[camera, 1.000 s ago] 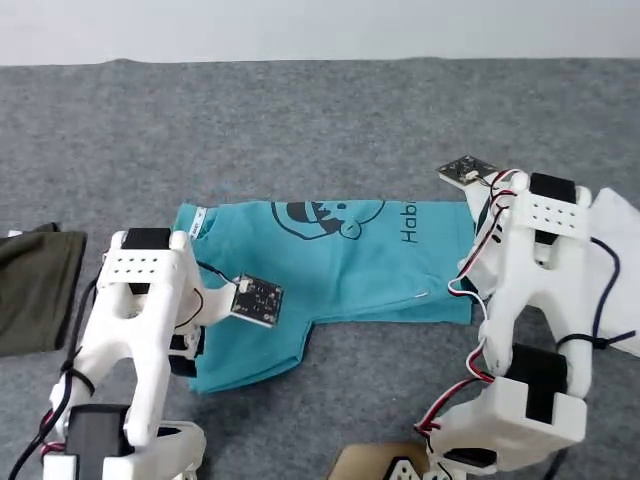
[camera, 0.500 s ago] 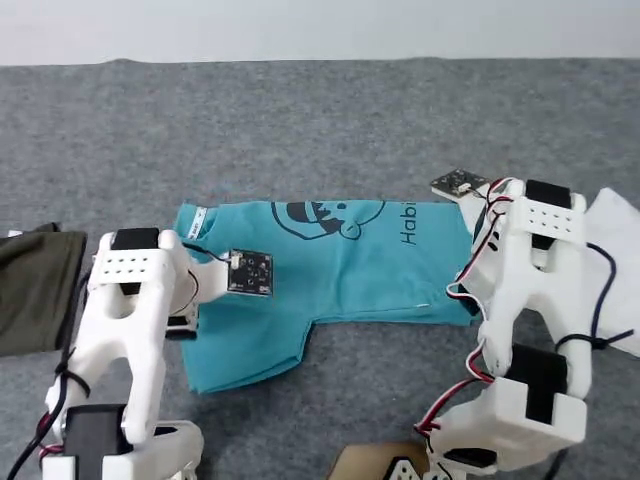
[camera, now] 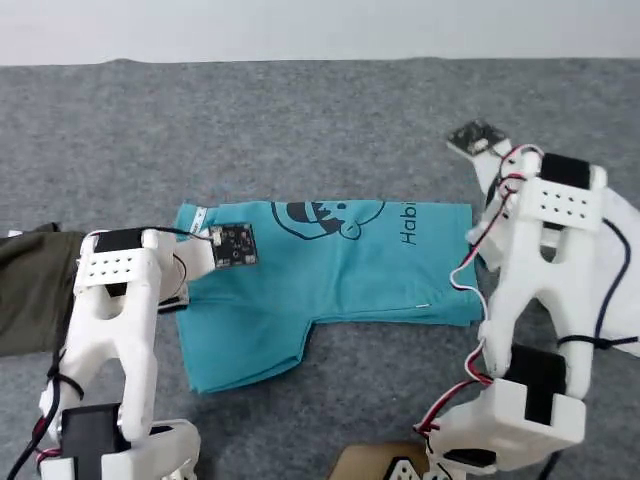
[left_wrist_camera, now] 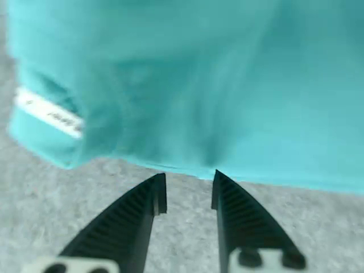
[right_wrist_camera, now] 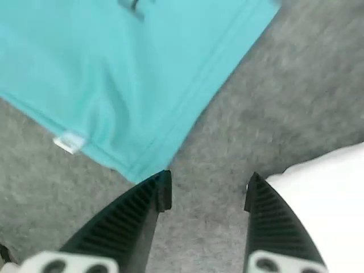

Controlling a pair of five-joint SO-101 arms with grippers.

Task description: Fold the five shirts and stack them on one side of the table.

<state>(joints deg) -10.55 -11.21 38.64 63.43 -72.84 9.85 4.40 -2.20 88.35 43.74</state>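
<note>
At the centre of the grey bench (camera: 320, 120) lies a teal shirt (camera: 340, 275), folded in half lengthwise w/ its long side running 9 to 3 o'clock in the high view. A dark print sits near its 12 o'clock edge, and one sleeve sticks out toward 7 o'clock. A dark olive shirt (camera: 35, 290) lies at the bench's 9 o'clock edge, near the teal one. A white shirt (camera: 620, 225) lies at 3 o'clock, partly under the R arm (camera: 540, 290).

The L arm (camera: 110, 320) stands at the teal shirt's 9 o'clock end (the end w/ a small white label (left_wrist_camera: 48, 114)). The left hand (left_wrist_camera: 189, 190) has its fingers a little apart w/ nothing between them. Its tips are over bare bench, just beside the shirt's edge; whether they touch the bench I can't tell.

The right hand (right_wrist_camera: 207, 190) is at the shirt's 3 o'clock end, fingers wide apart and holding nothing. One fingertip (right_wrist_camera: 162, 190) is just beside the teal hem corner. The other is just beside the edge of the white shirt, w/ grey bench between the two tips.
</note>
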